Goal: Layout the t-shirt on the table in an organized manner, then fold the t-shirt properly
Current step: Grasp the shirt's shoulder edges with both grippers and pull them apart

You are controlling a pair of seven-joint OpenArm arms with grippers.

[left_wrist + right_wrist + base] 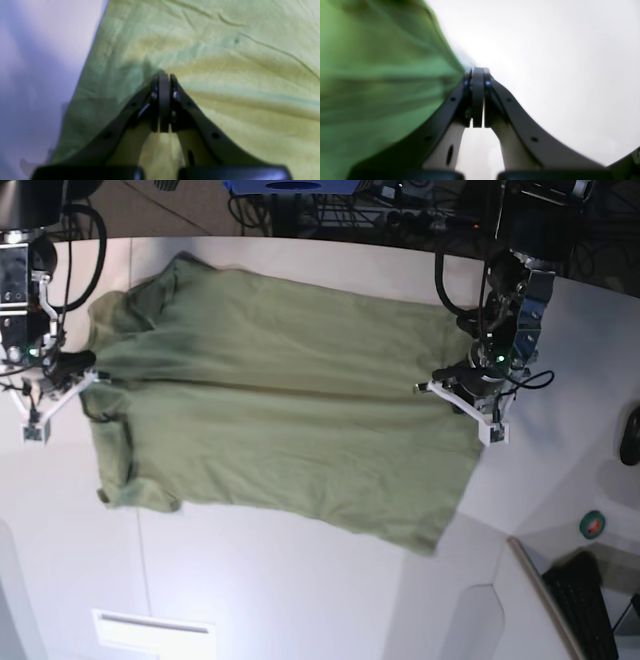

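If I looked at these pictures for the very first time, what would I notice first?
You'd first notice the big wrinkled olive-green cotton t-shirt spread nearly flat across the middle of the large smooth white table. Next, the two dark robot claws at its opposite ends: the right gripper is pinched shut at the collar end, and the left gripper is pinched shut on the hem end.
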